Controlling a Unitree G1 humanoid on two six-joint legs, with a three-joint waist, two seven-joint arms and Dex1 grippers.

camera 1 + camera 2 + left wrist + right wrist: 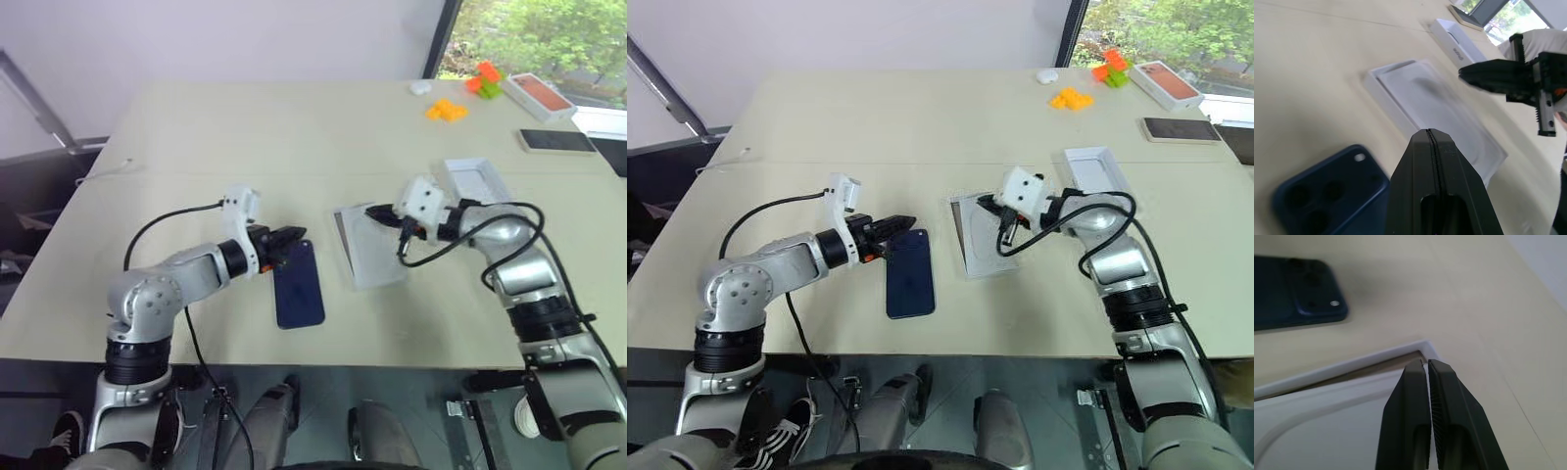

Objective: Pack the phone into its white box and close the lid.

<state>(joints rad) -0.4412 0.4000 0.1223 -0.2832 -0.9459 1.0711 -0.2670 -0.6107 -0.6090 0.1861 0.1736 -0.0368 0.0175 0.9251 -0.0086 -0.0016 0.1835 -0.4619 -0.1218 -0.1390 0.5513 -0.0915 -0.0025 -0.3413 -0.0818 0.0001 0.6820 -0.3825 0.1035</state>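
From the head, the phone [299, 284] lay nearest on the table [245, 127], with the left gripper [291, 235] pinched shut over its far end and holding nothing. The white box [370, 245] sat open beside it, and the lid [477, 181] lay further right. In the right wrist view, the right gripper [1426, 364] had its fingers pressed together, empty, above the box's corner.

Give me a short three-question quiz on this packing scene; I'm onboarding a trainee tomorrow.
1. True or false: the phone already lies inside the white box.
2. The lid sits: A) on the box, B) on the table beyond the right gripper, C) on the phone.
3. How do the jaws of the left gripper stand?

Key:
1. False; it lies on the table beside the box.
2. B.
3. Shut, holding nothing, above the phone's far end.
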